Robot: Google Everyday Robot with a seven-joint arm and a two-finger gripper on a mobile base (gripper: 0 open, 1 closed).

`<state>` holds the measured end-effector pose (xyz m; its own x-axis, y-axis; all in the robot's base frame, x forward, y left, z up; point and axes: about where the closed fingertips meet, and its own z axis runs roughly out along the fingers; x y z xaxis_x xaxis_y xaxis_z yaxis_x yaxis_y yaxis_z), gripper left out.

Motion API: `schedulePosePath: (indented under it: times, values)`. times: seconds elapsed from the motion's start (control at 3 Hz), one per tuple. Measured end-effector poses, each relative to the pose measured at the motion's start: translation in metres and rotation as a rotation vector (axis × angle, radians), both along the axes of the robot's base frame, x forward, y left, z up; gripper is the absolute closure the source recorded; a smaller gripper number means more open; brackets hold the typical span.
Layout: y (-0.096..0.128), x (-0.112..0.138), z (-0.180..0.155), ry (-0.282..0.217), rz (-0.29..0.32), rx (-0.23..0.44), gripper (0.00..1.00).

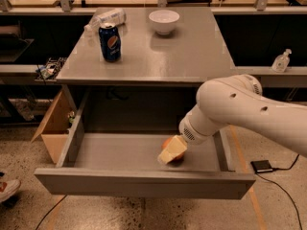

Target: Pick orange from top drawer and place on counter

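Note:
The top drawer (120, 153) is pulled open below the counter (192, 51). The orange (166, 142) lies on the drawer floor right of the middle, near the front panel. Only slivers of it show. My gripper (171, 150), cream-coloured at the end of the white arm (240, 109), reaches down into the drawer from the right. It sits right over the orange and hides most of it. It is open and does not hold the fruit.
On the counter stand a blue soda can (110, 42), a white bowl (164, 21) and a lying plastic bottle (106, 18). A cardboard box (52, 128) stands left of the drawer. A black device with a cable (263, 166) lies on the floor at right.

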<state>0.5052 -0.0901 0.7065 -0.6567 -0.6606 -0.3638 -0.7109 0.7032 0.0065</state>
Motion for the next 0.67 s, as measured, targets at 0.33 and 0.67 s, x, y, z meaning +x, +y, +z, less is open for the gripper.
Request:
schedulePosePath:
  times: [0.33,0.67]
  values:
    - [0.005,0.005,-0.019,0.016,-0.014,-0.001,0.0]
    - [0.006,0.012,-0.035,0.033,-0.036,0.001,0.0]
